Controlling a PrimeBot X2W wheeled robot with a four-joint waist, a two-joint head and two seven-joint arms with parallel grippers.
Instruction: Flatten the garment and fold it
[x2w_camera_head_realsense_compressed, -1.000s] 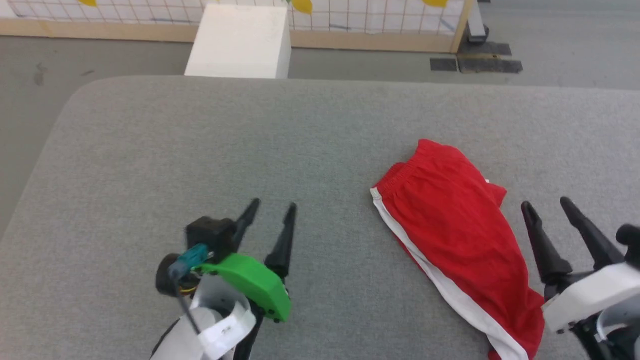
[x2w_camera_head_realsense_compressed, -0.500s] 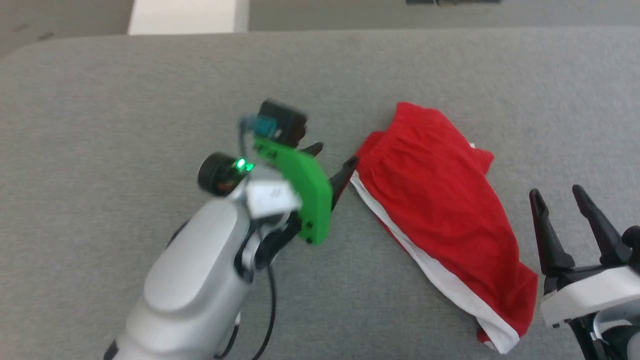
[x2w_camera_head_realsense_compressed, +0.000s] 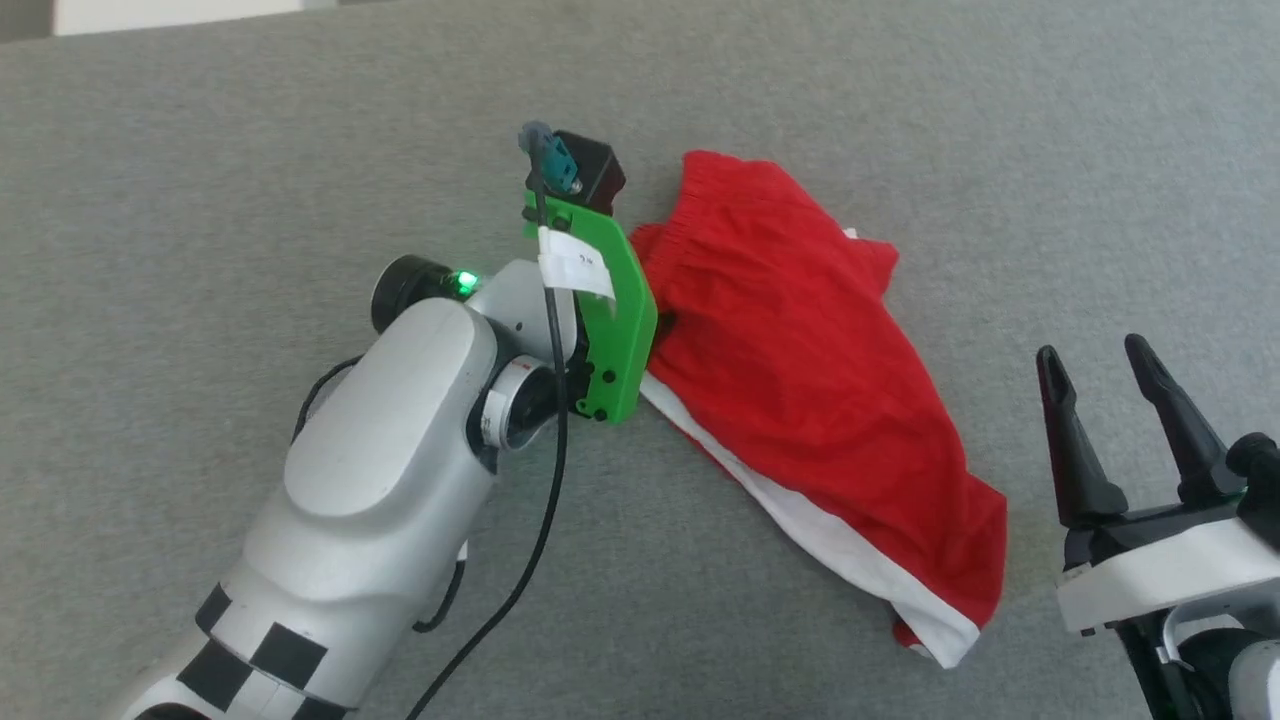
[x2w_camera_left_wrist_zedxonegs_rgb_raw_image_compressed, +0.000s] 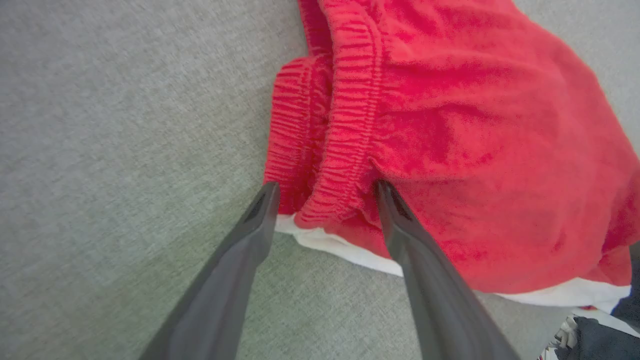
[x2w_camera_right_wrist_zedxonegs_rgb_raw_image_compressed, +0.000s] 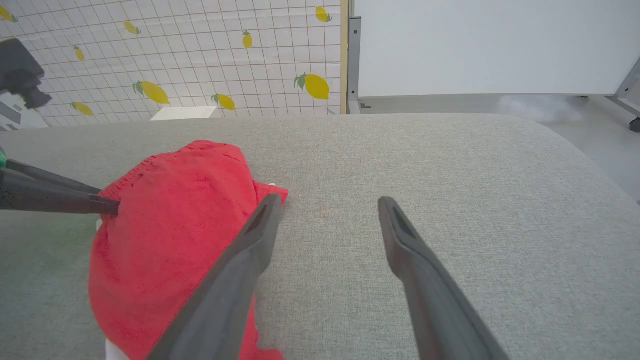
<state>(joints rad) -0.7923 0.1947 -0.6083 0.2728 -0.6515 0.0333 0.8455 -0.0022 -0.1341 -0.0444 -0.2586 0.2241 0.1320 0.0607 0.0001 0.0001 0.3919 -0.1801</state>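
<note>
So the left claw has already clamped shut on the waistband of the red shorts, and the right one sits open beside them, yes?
Not shut: the left wrist view shows the left gripper open, its fingers either side of the waistband of the red shorts. The right gripper does sit open beside them.

Soft cloth garment (x2w_camera_head_realsense_compressed: 800, 380) (matt, crinkled)
</note>
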